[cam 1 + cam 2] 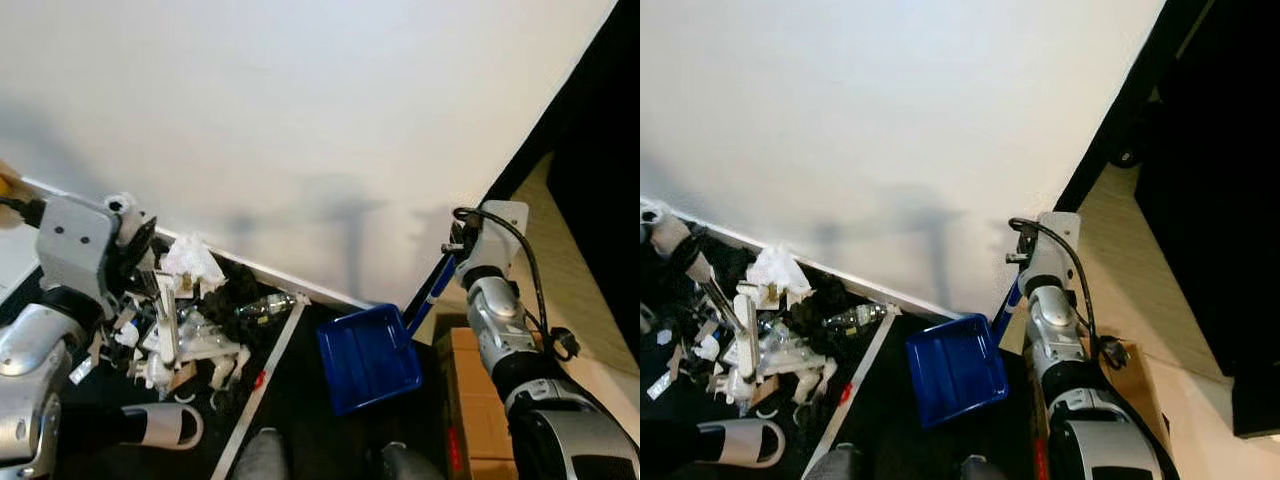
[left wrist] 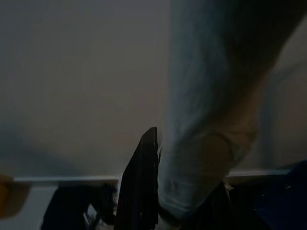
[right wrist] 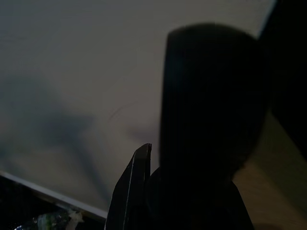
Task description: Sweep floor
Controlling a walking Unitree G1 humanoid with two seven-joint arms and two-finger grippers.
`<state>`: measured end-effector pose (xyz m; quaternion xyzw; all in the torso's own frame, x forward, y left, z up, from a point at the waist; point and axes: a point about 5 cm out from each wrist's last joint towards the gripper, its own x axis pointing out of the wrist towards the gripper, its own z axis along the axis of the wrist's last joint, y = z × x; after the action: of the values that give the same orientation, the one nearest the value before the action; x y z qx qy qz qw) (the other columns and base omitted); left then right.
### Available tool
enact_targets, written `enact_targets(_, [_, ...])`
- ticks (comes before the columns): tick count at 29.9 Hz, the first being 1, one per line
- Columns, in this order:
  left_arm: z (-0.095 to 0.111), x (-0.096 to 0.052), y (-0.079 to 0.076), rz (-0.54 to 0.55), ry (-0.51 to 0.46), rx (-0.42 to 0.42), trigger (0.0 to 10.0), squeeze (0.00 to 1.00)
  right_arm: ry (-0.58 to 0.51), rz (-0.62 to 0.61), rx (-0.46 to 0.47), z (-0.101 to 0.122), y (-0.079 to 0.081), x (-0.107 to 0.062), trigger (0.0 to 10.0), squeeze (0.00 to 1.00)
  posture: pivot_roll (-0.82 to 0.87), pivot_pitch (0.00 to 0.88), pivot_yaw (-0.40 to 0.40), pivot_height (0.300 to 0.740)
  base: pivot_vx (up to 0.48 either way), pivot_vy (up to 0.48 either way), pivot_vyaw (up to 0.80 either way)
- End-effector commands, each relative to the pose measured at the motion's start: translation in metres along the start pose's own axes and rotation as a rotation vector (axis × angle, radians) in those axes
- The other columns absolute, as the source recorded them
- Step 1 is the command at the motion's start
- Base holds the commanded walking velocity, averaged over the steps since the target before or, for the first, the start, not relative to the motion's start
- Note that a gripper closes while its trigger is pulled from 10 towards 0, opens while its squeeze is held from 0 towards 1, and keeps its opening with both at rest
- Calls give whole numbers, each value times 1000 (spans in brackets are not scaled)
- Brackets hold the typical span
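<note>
1. Dark floor (image 1: 300,420) runs up to a white baseboard and a plain white wall (image 1: 300,100).
2. Blue dustpan (image 1: 368,358) lies flat; its handle slants up-right into the right gripper (image 1: 455,262), fingers clamped on it.
3. Left gripper (image 1: 140,262) clasps a pale broom handle (image 1: 165,320) standing in the litter pile (image 1: 205,310).
</note>
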<state>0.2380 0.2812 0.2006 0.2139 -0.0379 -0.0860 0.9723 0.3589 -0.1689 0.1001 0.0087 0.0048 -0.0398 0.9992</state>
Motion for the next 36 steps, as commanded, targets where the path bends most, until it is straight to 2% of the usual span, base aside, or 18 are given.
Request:
enact_targets(1, [-20,2,-1,-28,5,59,10000,0,12,0,11,-2,3,0,10000,0,299,173,-102,740,0,0,0])
enact_targets(7, [-31,11,-2,6,-10,47,10000,0,-1,9,-8,-1,0,-1,10000,0,264,190,-110,740,0,0,0])
enact_targets(11, [-32,13,-3,-70,11,36,10000,0,-3,-24,-29,-1,-16,-3,10000,0,245,210,-104,740,0,0,0])
enact_targets(14, [-49,7,-11,-149,103,-34,10000,0,3,-58,-44,-3,-26,-5,10000,0,226,223,-89,740,0,0,0])
enact_targets(15, [-52,2,-19,-184,116,-99,10000,0,1,-65,-46,-4,-28,-6,10000,0,220,227,-82,740,0,0,0])
enact_targets(17, [-54,0,-25,-208,112,-141,10000,0,-1,-68,-47,-4,-29,-6,10000,0,218,229,-79,740,0,0,0])
enact_targets(18, [-49,-4,-35,-242,88,-158,10000,0,-1,-71,-48,-4,-30,-7,10000,0,211,236,-73,740,0,0,0])
enact_targets(19, [-37,-10,-51,-286,58,-240,10000,0,2,-78,-47,-6,-32,-9,10000,0,211,238,-71,740,0,0,0])
enact_targets(20, [-34,-11,-54,-296,52,-260,10000,0,3,-80,-47,-7,-33,-9,10000,0,211,238,-71,740,0,0,0])
enact_targets(22, [-33,-15,-59,-310,71,-222,10000,0,5,-82,-46,-8,-33,-10,10000,0,220,240,-67,740,0,0,0])
enact_targets(23, [-34,-27,-71,-386,94,-108,10000,0,10,-82,-47,-10,-33,-12,10000,0,227,239,-68,740,0,0,0])
enact_targets(24, [-38,-34,-77,-415,109,-91,10000,0,13,-81,-46,-11,-32,-12,10000,0,231,239,-69,740,0,0,0])
enact_targets(25, [-38,-34,-77,-415,109,-91,10000,0,13,-81,-46,-11,-32,-12,10000,0,231,239,-69,740,0,0,0])
enact_targets(28, [-45,-52,-97,-457,42,-222,10000,0,24,-69,-46,-13,-29,-12,10000,0,231,238,-81,740,0,0,0])
enact_targets(31, [-50,-52,-101,-428,31,-266,10000,0,26,-62,-47,-13,-28,-12,10000,0,235,233,-85,740,0,0,0])
enact_targets(34, [-49,-35,-108,-345,-12,-358,10000,0,27,-50,-45,-11,-25,-9,10000,0,234,229,-101,740,0,0,0])
enact_targets(35, [-38,-23,-107,-318,-60,-361,10000,0,23,-44,-46,-9,-24,-8,10000,0,235,229,-102,740,0,0,0])
enact_targets(36, [-29,-20,-102,-323,-85,-365,10000,0,19,-42,-44,-8,-23,-8,10000,0,237,228,-99,740,0,0,0])
